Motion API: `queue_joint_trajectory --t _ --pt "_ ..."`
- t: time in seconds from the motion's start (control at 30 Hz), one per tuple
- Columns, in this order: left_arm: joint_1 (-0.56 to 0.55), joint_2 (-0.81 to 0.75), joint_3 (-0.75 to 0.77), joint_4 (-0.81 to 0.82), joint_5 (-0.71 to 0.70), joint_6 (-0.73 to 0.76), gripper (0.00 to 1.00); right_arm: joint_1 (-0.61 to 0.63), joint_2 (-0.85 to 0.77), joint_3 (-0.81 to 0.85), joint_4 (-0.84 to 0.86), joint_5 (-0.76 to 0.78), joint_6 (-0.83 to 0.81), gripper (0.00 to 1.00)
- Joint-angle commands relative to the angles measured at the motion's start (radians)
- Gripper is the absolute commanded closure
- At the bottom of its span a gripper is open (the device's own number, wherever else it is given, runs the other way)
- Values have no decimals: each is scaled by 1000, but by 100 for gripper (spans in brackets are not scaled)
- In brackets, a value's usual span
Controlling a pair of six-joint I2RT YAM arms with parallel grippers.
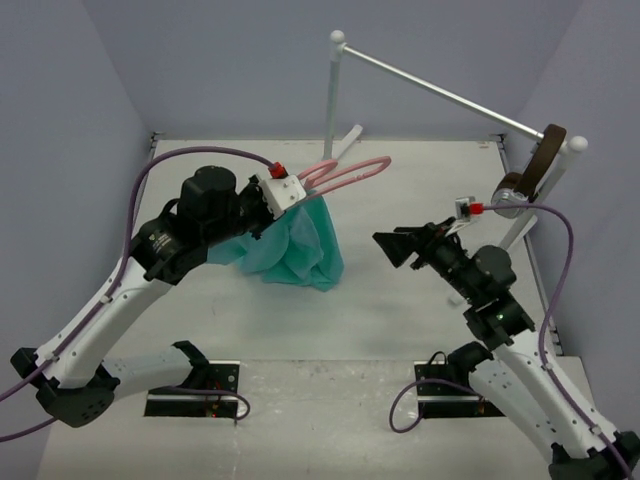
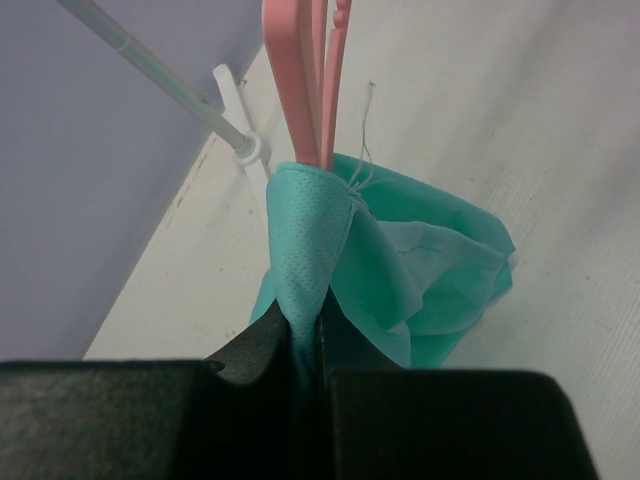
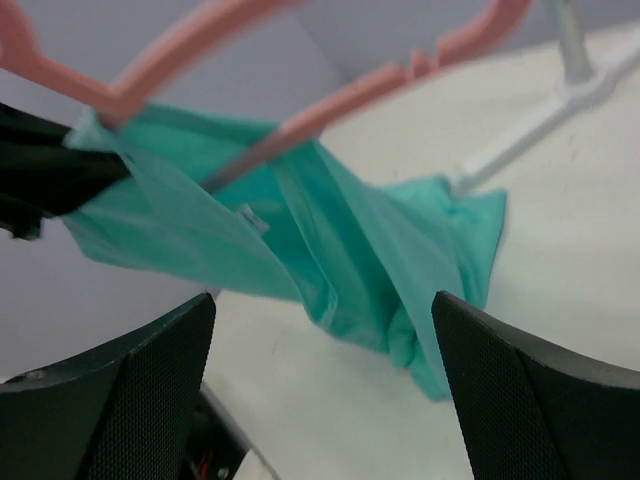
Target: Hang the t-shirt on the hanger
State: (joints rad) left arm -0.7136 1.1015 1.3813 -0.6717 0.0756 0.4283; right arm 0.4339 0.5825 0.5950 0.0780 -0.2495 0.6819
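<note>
Lab enclosure, plain lavender walls (image 1: 250, 60)

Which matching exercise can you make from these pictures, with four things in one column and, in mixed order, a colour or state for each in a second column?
Column one:
1. t-shirt
2. hanger
3. left gripper
4. right gripper

Column two:
A. open, holding nothing
B. pink, sticking out beyond the cloth
C. shut, pinching teal cloth
D. teal, bunched and drooping

Right pairs: 1-D, 2-B, 3-C, 4-A.
</note>
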Motion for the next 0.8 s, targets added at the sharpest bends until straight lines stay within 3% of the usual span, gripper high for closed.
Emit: queue_joint_trajectory --t 0.0,0.03,0.3,0.7,0.73,0.77 --pt "2 -35 -12 112 53 -29 100 160 205 10 53 160 164 13" --pt "2 -45 -18 128 65 -27 100 188 256 41 86 159 168 19" --pt "2 -58 -20 152 104 -50 100 342 554 149 236 238 143 36" --pt "3 -69 -42 207 86 -88 100 425 761 172 286 246 213 57" --pt "3 -69 -41 208 85 -88 100 425 764 171 287 246 214 60" --pt "5 -70 -39 208 77 -93 100 425 762 152 292 248 214 70"
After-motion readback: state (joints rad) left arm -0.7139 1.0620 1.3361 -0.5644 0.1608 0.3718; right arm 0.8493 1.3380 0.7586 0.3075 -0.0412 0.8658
